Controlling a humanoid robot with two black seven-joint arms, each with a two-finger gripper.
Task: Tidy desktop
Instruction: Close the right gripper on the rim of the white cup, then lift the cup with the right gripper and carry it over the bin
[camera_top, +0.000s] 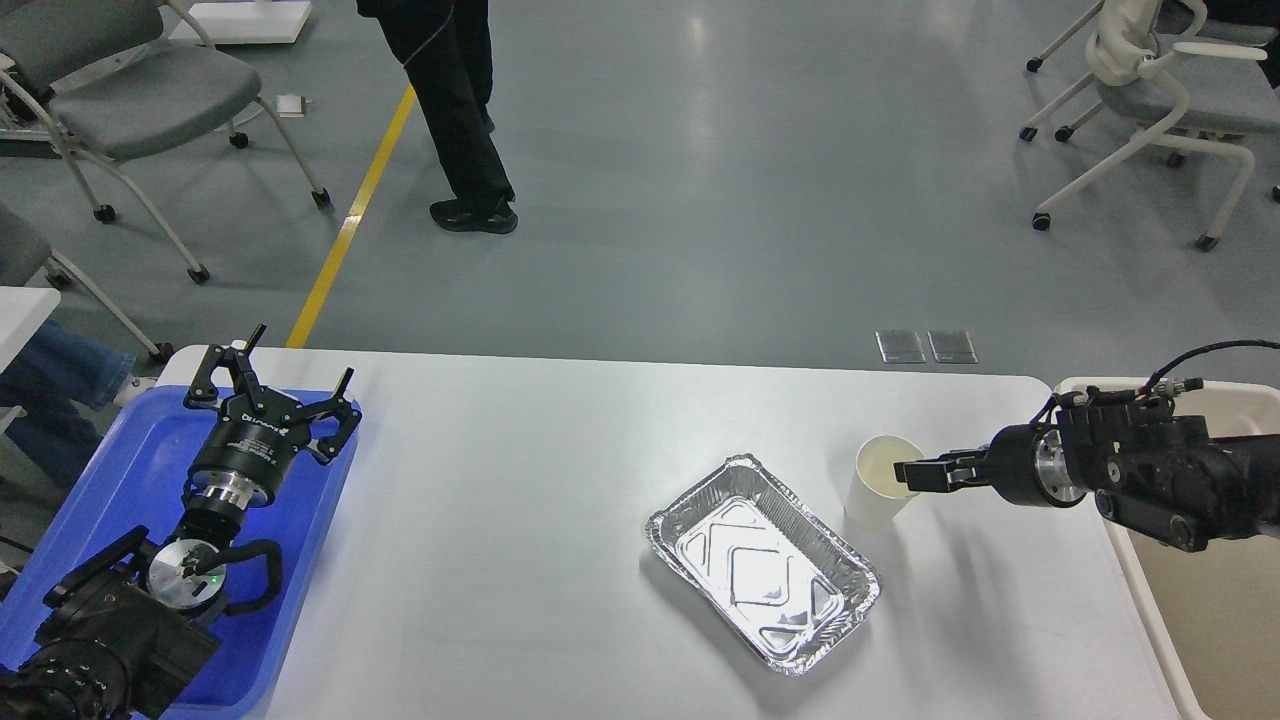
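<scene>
My right gripper (908, 474) pinches the rim of the white paper cup (880, 482), probably for the beige rectangular bin (1200, 610) beside it. Left gripper (285, 385) hangs spread, empty, over the blue plastic tray (120, 470). The crinkled foil tray (763, 560) sits mid white-grey desktop (520, 520).

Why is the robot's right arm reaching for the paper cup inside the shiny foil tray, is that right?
Not quite. In the head view the paper cup stands on the desktop beside the foil tray, not inside it; the tray looks empty. The right gripper is indeed at the cup's rim.
</scene>
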